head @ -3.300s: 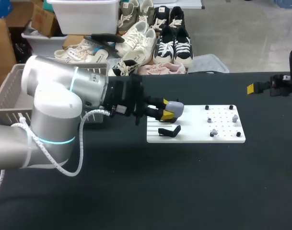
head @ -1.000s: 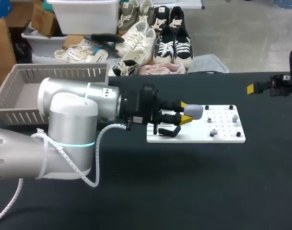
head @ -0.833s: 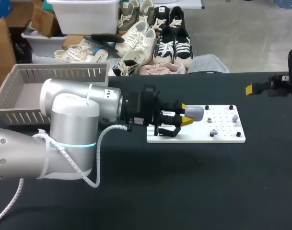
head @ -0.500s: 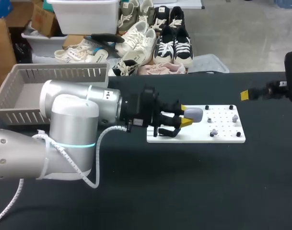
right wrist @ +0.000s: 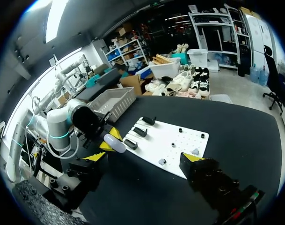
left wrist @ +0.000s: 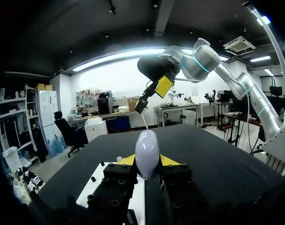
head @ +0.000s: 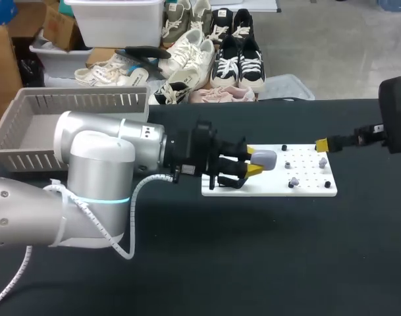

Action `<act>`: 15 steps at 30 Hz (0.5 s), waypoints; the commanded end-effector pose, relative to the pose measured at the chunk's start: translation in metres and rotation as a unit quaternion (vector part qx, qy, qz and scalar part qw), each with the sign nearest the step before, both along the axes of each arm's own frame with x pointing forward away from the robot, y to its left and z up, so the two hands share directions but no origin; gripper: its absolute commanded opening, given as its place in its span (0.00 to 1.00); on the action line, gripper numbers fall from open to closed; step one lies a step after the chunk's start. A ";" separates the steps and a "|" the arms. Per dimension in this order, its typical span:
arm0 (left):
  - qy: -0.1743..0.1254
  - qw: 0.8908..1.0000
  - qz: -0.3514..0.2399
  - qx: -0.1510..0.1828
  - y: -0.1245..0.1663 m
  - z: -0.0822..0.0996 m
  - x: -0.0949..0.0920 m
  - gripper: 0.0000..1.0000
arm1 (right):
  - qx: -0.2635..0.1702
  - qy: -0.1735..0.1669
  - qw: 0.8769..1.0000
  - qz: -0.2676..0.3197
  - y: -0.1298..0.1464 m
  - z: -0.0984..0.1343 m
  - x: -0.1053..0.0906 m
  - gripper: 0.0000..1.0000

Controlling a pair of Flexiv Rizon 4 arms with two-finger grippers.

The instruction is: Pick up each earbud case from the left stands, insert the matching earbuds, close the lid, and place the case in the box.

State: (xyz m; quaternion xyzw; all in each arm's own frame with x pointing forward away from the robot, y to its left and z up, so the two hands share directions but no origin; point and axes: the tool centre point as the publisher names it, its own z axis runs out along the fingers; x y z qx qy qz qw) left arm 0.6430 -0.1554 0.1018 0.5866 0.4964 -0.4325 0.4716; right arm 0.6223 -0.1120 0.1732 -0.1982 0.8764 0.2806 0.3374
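My left gripper (head: 250,165) is shut on a pale grey earbud case (head: 264,158), holding it over the left half of the white board (head: 266,188). In the left wrist view the case (left wrist: 147,152) stands between the yellow fingertips (left wrist: 126,160). A black stand (head: 232,183) sits just under the gripper. Small grey earbuds (head: 322,161) (head: 294,181) rest on pegs at the board's right side. My right gripper (head: 322,145) hovers open by the board's far right corner. Its own view has the gripper (right wrist: 144,157) spread wide, with the board (right wrist: 177,140) and case (right wrist: 115,143) ahead.
A grey slatted basket (head: 75,100) stands at the table's back left, behind my left arm; it also shows in the right wrist view, the basket (right wrist: 112,99) lying beyond the board. Two more black stands (right wrist: 148,120) (right wrist: 140,131) sit on the board.
My right arm has swung in from the right edge toward the board's far right corner. The left gripper has moved slightly to the right with the case.
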 end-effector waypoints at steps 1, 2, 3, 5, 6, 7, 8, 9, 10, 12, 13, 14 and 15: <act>-0.001 1.000 0.000 -0.001 0.000 -0.001 0.000 0.00 | 0.007 0.000 1.000 0.004 0.007 -0.003 -0.011 1.00; -0.001 1.000 0.000 -0.001 0.000 -0.001 0.000 0.00 | 0.008 0.002 1.000 0.006 0.010 -0.005 -0.012 1.00; -0.001 1.000 0.000 -0.001 0.000 -0.001 0.000 0.00 | 0.006 0.004 1.000 0.008 0.013 -0.007 -0.014 1.00; -0.001 1.000 0.000 -0.001 0.000 -0.001 0.000 0.00 | 0.003 0.007 1.000 0.012 0.020 -0.011 -0.017 1.00; -0.001 1.000 0.000 -0.001 0.000 -0.001 0.000 0.00 | 0.005 0.009 1.000 0.015 0.023 -0.012 -0.017 1.00; -0.001 1.000 0.000 -0.001 0.000 -0.001 0.000 0.00 | 0.007 0.010 1.000 0.017 0.026 -0.013 -0.018 1.00; -0.001 1.000 0.000 -0.001 0.000 -0.001 0.000 0.00 | 0.004 0.010 1.000 0.018 0.029 -0.015 -0.018 1.00; -0.001 1.000 0.000 -0.001 0.000 -0.001 0.000 0.00 | 0.001 0.010 1.000 0.018 0.032 -0.018 -0.017 1.00; -0.001 1.000 0.000 -0.001 0.000 -0.001 0.000 0.00 | 0.001 0.013 1.000 0.020 0.035 -0.020 -0.017 1.00; -0.001 1.000 0.000 -0.001 0.000 -0.001 0.000 0.00 | -0.002 0.016 1.000 0.026 0.041 -0.023 -0.017 1.00; -0.001 1.000 0.000 -0.001 0.000 -0.001 0.000 0.00 | -0.003 0.016 1.000 0.027 0.043 -0.024 -0.017 1.00; -0.001 1.000 0.000 -0.001 0.000 -0.001 0.000 0.00 | -0.002 0.018 0.999 0.030 0.046 -0.024 -0.017 1.00; -0.001 1.000 0.000 -0.001 0.000 -0.001 0.000 0.00 | -0.004 0.019 0.999 0.033 0.048 -0.025 -0.018 1.00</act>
